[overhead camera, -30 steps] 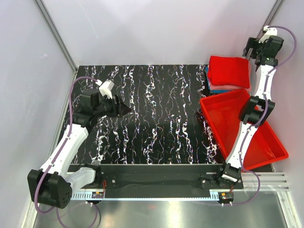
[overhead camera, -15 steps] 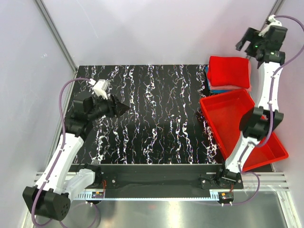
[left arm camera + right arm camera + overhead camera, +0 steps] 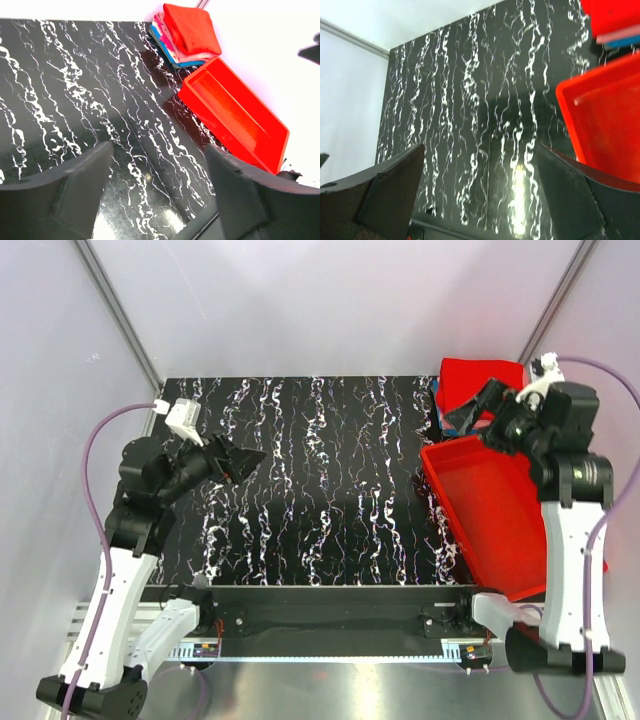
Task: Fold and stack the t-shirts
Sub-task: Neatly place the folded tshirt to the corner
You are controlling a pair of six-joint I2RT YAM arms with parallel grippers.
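your left gripper (image 3: 243, 458) (image 3: 160, 150) stands open. in its wrist view the two black fingers (image 3: 75, 185) are wide apart, and between them you see only the desk, so nothing is held. the gripper hangs in the air over the left part of the desk (image 3: 330, 480), near the left edge. it points to the right, toward the far right corner.

your right gripper (image 3: 476, 408) (image 3: 481, 150) is open too. in its own view the jaws are spread wide, and between them there is only the black surface with white veins. in the top view this gripper is over the far corner of the red bin (image 3: 440, 455) and covers the near left part of the stack of shirts. how high it is above them, i cannot tell.

the t-shirts (image 3: 485, 373) (image 3: 190, 35) (image 3: 612, 20) lie folded in one stack at the far right corner of the desk. the bright red one is on top. in the left wrist view you see a pink layer under it and blue at the bottom.

the red bin (image 3: 197, 75) (image 3: 565, 95) stands at the right edge of the desk, just on the near side of the stack, and it is turned at an angle. its near right corner seems to go past the edge of the desk. whether its far corner touches the stack, i cannot tell.
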